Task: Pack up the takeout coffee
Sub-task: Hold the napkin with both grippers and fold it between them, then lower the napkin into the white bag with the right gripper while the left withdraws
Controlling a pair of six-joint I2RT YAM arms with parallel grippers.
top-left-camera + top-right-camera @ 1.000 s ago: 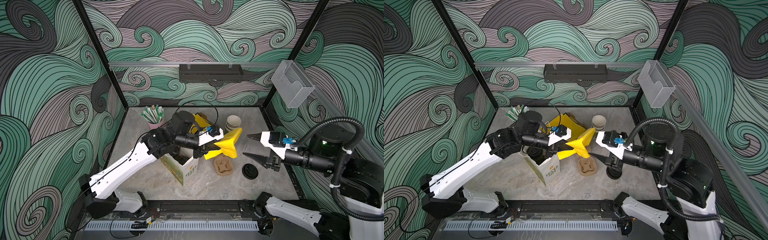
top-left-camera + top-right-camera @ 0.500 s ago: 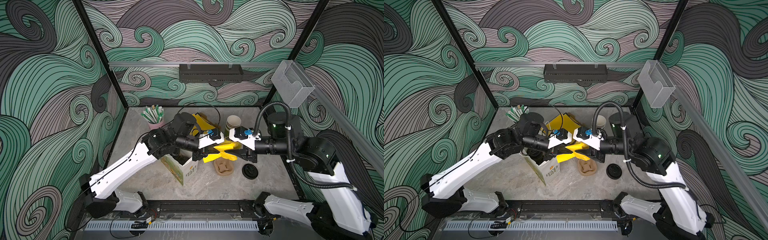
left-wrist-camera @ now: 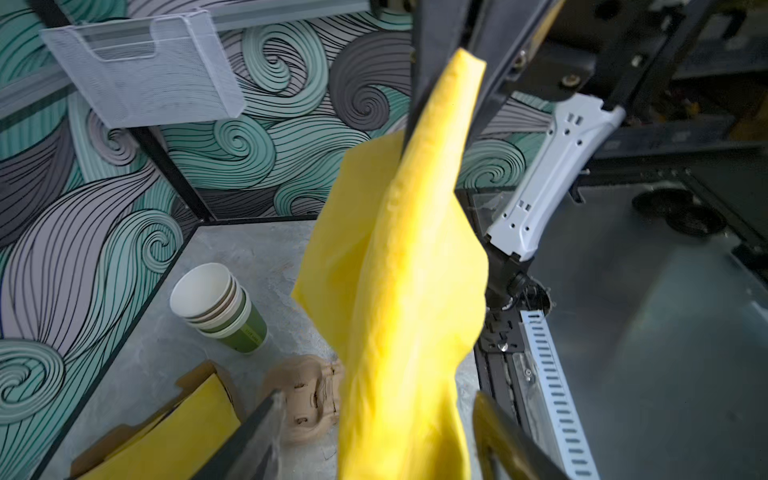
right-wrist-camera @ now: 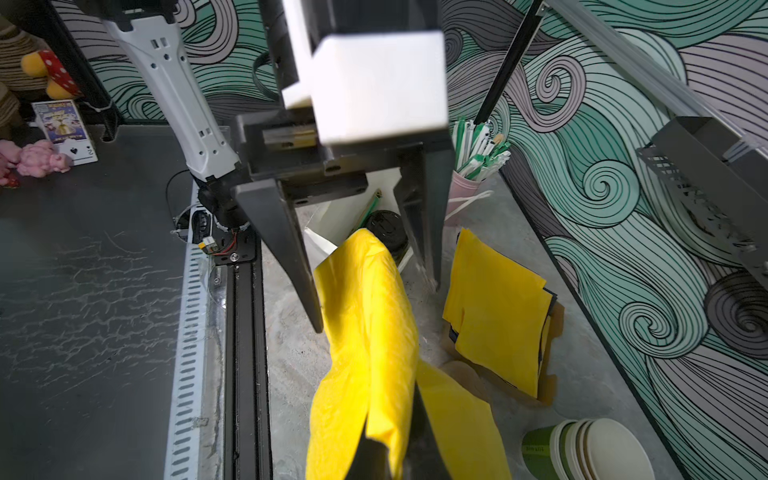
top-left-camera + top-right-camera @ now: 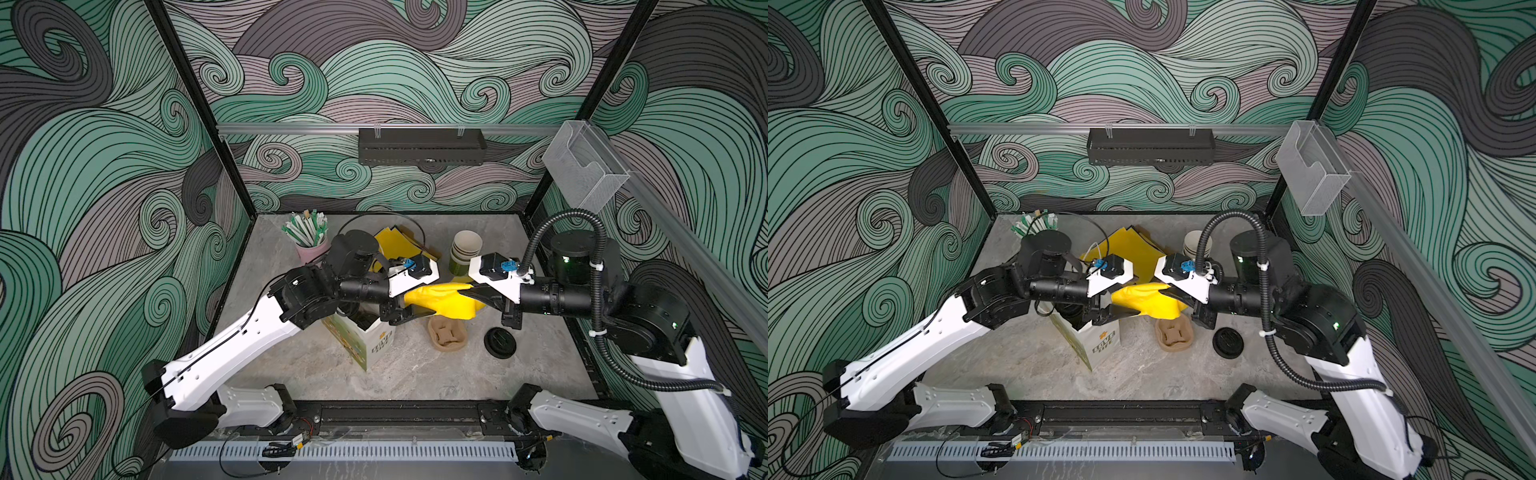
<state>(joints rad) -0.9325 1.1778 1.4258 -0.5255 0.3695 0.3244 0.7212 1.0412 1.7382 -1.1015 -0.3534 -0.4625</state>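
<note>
Where both arms meet mid-frame, the right pincer clamps the yellow napkin; the left pincer gapes wide around its other end. Lower left of them in both top views, the white bag on the surface holds the takeout coffee.

Yellow napkin, green cups (cream inside), black lid, swirl-patterned walls

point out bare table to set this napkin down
Bare: table front, bordered by paper bag, pulp tray, black lid and front rail. Crowded: back, around cup stack, napkin pile and straw cup.
</note>
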